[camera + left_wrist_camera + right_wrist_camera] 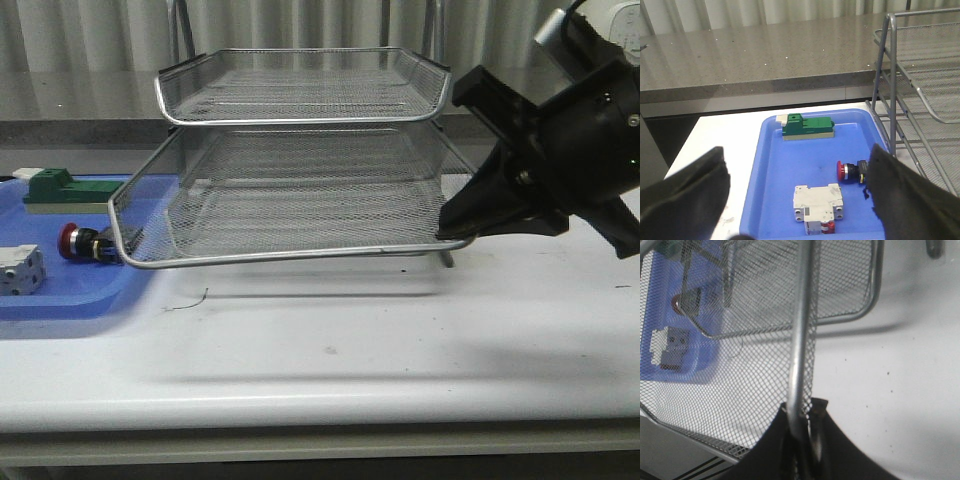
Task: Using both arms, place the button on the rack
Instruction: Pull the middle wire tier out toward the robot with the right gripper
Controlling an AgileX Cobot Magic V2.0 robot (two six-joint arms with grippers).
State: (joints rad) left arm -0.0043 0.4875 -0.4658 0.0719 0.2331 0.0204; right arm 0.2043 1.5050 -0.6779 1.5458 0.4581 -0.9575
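The button (80,242), red cap with a black body, lies on its side in the blue tray (60,300), just left of the rack's lower front corner. The silver wire-mesh rack (300,180) stands mid-table. My right gripper (455,232) is shut on the chrome rim at the rack's lower right front corner, and the rim (800,330) runs between its fingers (802,412). My left gripper (797,155) is open and empty above the tray (775,165). The button (850,170) lies beside its right finger (890,190), partly hidden by it.
A green-and-white block (60,190) lies at the tray's far side and a white block (20,270) at its near side; both show in the left wrist view (807,126) (817,205). A grey stone ledge (740,60) runs behind the white table (350,340).
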